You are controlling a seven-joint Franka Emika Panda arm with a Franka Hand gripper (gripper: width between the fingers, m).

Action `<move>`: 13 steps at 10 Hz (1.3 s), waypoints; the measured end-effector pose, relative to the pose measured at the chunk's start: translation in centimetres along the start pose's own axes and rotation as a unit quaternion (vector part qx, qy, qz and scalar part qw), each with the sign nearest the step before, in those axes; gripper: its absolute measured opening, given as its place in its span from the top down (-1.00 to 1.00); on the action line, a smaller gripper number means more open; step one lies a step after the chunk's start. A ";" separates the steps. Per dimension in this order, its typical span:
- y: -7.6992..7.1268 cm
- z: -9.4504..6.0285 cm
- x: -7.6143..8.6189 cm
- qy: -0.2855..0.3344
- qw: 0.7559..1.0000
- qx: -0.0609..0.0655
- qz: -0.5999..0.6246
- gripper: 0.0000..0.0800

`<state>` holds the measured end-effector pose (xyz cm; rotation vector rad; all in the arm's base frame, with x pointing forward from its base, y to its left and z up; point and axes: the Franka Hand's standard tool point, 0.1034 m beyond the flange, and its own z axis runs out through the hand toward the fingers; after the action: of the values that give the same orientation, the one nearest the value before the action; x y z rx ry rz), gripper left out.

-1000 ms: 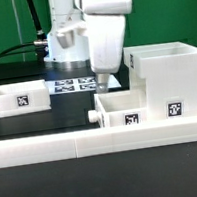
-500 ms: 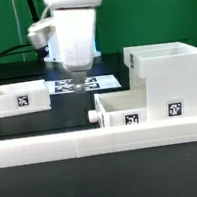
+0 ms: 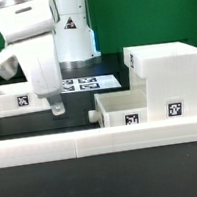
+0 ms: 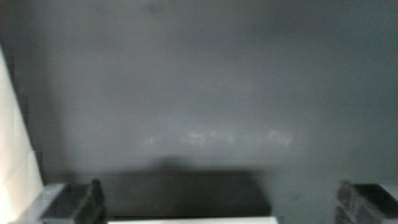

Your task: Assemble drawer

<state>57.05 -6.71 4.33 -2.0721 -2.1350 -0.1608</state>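
I have the gripper low at the exterior view's left, its tip hanging close over the dark table. It is directly in front of the loose tray and covers that tray's right end from this camera.

That overlap is what my next move depends on. The tray sits just behind the gripper and toward the left edge of the frame, and its long axis runs across the picture from left to right. Its tagged front wall faces the camera. I judge that a grasp here means going back and a little left to get over a wall. With one view I cannot tell whether the gripper is touching the tray or only standing in front of it.

In the wrist view the two fingers stand wide apart with table and a white edge between them, so the gripper is spread open and holds nothing. A pale strip runs along one edge of that picture (tray wall or something else, I cannot say).

The rest of the drawer is well apart, at the exterior view's right. The big housing stands there with the second tray against its left side, both with tags facing the camera. The marker board lies flat mid-frame, between the gripper and the housing. The long white rail crosses the lower part of the picture in front of everything.

If the loose tray is to reach the housing, I expect a long carry rightward over the marker board.
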 end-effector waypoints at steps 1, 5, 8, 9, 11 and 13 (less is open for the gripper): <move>0.0 0.5 0.6 0.004 1.000 0.003 -0.003 -0.62; 0.6 1.8 2.7 0.015 1.000 0.006 0.017 -0.62; 0.5 1.8 2.4 0.015 1.000 0.005 0.019 -0.62; 0.5 1.8 2.4 0.015 1.000 0.006 0.019 -0.62; 0.3 2.2 2.5 0.019 1.000 0.006 0.010 -0.62; 0.2 2.3 2.3 0.021 1.000 0.006 0.005 -0.62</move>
<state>57.12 -4.02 2.51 -2.0544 -2.0950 -0.1867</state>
